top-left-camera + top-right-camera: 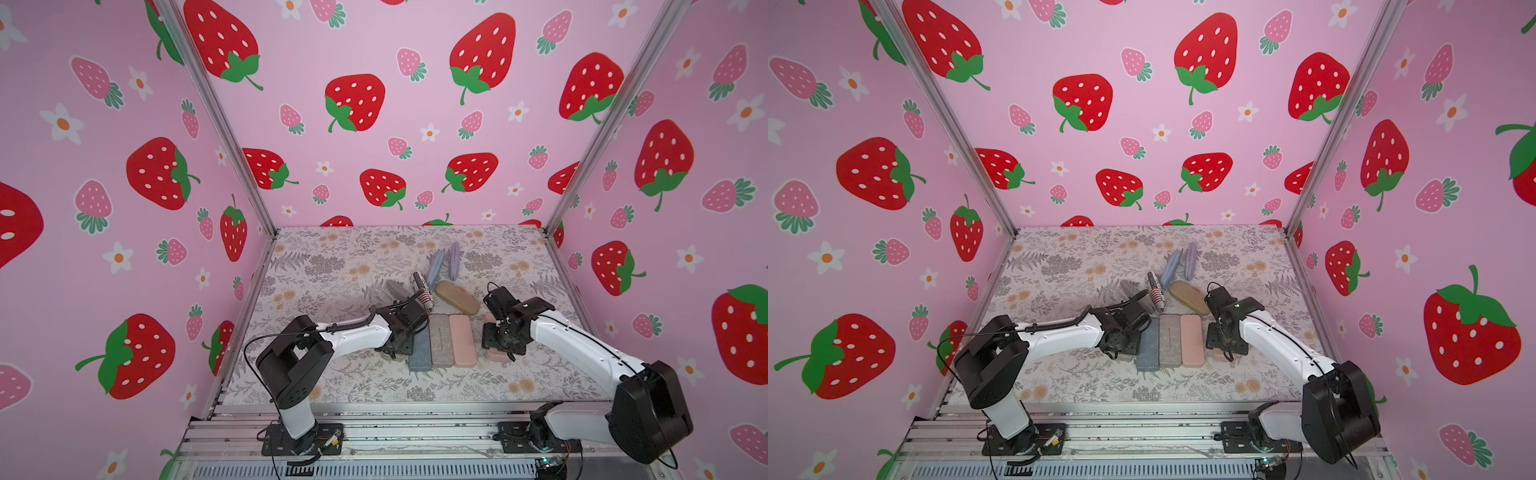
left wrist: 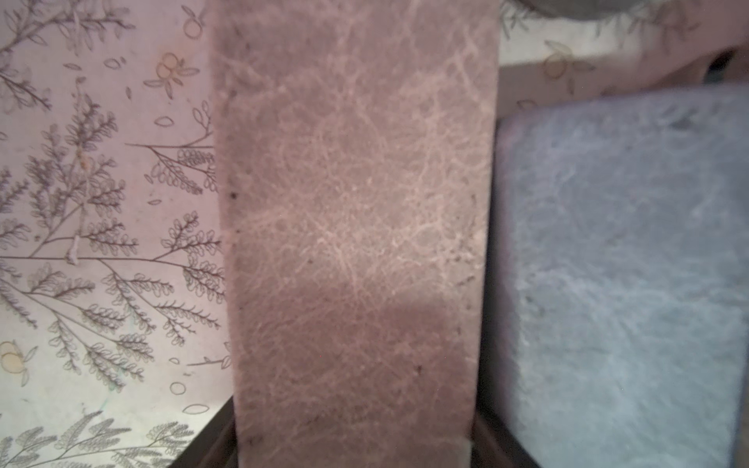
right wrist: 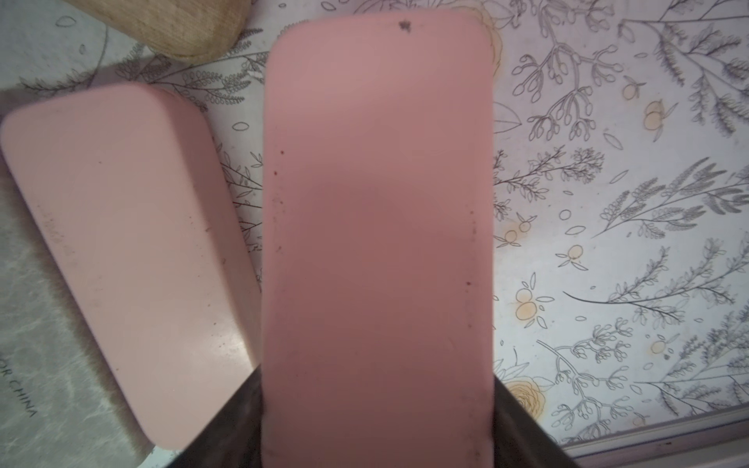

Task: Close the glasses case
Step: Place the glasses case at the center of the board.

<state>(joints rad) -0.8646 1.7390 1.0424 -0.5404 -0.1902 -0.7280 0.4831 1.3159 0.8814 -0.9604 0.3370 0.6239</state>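
In the left wrist view a dusty rose, leather-textured glasses case [image 2: 356,227] lies closed on the floral mat. My left gripper [image 2: 352,437] is shut on it, a dark finger [image 2: 219,441] tight against each long side. In the right wrist view a smooth pink glasses case [image 3: 377,227] also lies closed, with my right gripper [image 3: 377,425] shut on it and its fingers [image 3: 514,421] against both sides. In both top views the left gripper [image 1: 397,349] [image 1: 1121,347] and right gripper [image 1: 498,345] [image 1: 1223,345] point down and hide most of their cases.
Between the grippers lie a closed blue case [image 1: 420,353], grey case [image 1: 441,340] and pink case [image 1: 462,340] side by side. Behind them are a tan case [image 1: 457,297] and several open cases, including a striped one [image 1: 424,291]. Pink walls enclose the mat.
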